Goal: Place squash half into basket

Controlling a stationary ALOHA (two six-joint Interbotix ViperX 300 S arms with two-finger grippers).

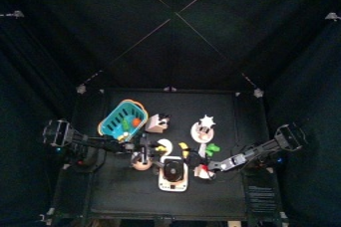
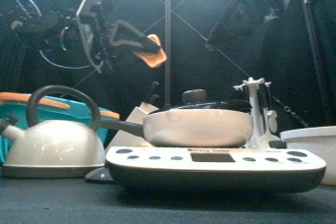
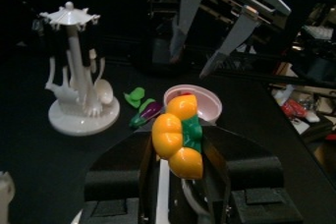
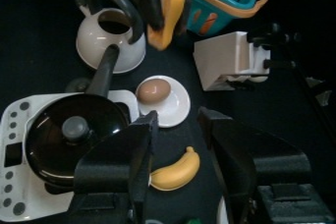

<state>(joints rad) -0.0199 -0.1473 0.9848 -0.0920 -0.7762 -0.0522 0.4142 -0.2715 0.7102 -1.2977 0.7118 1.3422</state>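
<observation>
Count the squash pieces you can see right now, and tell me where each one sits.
1. A single orange squash half is held between the left gripper jaws, lifted above the table. The basket interior is partly out of sight, so another piece might be hidden.

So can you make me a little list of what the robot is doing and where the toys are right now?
holding: left claw is shut on the orange squash half, lifted above the table
other arm: right claw is open, empty, above a banana
basket: teal basket on the table's left side, squash half not in it yet
up front: white kettle, toy stove carrying a lidded pan
also: egg on a small plate, white stand
</observation>
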